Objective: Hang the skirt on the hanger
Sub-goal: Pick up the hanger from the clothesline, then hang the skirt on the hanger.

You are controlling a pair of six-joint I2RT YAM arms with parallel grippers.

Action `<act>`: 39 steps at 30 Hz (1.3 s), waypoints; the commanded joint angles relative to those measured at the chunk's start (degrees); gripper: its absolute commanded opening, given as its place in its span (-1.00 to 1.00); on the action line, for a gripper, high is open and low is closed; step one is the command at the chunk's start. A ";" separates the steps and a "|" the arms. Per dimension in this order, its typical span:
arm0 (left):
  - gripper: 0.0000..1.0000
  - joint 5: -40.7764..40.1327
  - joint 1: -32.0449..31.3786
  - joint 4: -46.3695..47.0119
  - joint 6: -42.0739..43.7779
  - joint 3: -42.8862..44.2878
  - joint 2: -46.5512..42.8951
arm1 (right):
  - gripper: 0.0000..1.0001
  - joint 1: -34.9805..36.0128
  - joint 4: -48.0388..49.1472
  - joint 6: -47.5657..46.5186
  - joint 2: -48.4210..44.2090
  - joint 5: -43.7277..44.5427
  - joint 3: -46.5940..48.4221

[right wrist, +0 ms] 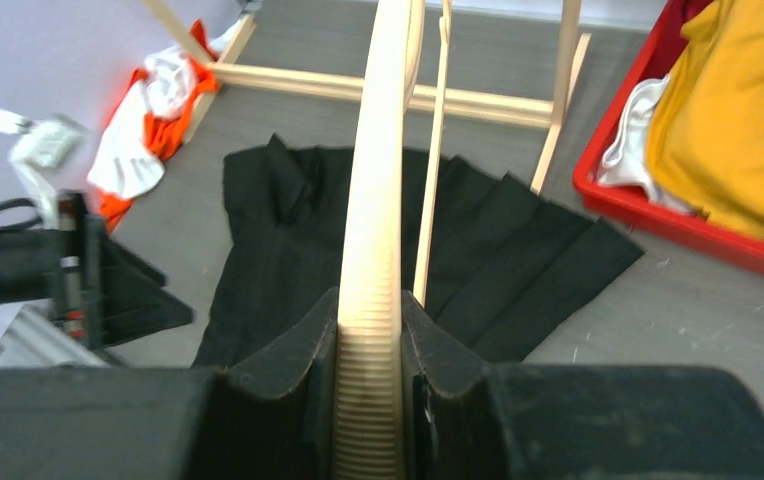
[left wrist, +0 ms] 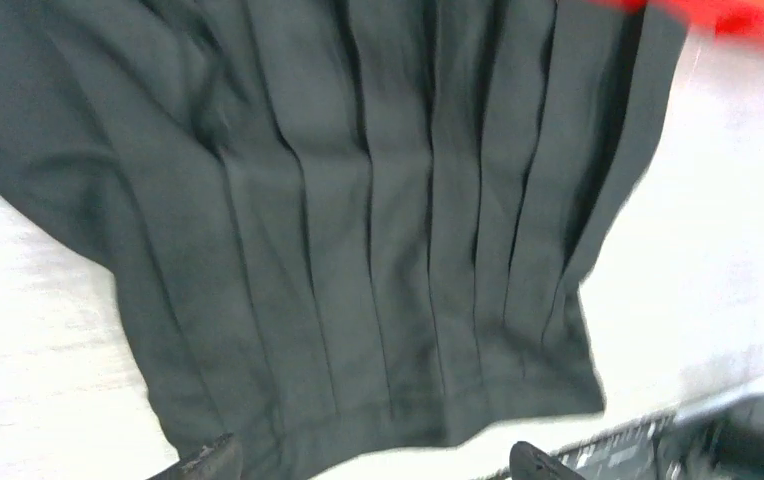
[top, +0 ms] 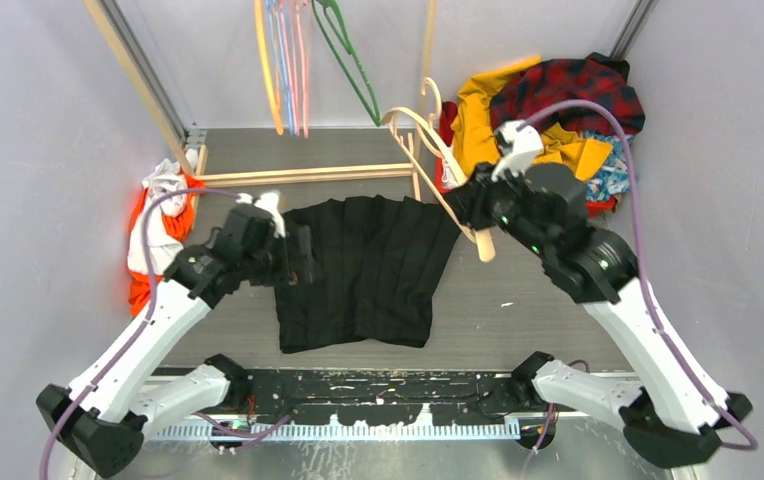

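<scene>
Skirt (top: 368, 270) lies flat on the surface (top: 528, 300), not yet hung: my right gripper (top: 473, 205) is clamped on the hanger (right wrist: 378, 200) near its top right corner, my left gripper (top: 301, 263) gapes wide at its left edge, holding nothing.

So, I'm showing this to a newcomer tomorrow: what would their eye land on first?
The black pleated skirt spread flat mid-table, with the open left gripper at its left edge. The right gripper clamped on a wooden hanger near the skirt's far right corner, and the bright clothes heap behind it.
</scene>
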 commanded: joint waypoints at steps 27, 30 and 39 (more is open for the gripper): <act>0.84 -28.56 -43.43 31.05 -3.48 -19.83 19.47 | -0.97 -0.11 -12.93 8.03 -25.16 -7.10 -13.94; 0.61 -29.98 -43.51 31.41 -3.28 -19.95 20.85 | -0.97 -0.08 -13.34 8.20 -25.95 -7.21 -14.09; -0.59 -32.08 -43.37 30.38 -1.11 -15.77 24.92 | -0.97 -0.08 -14.91 9.21 -28.07 -7.99 -15.53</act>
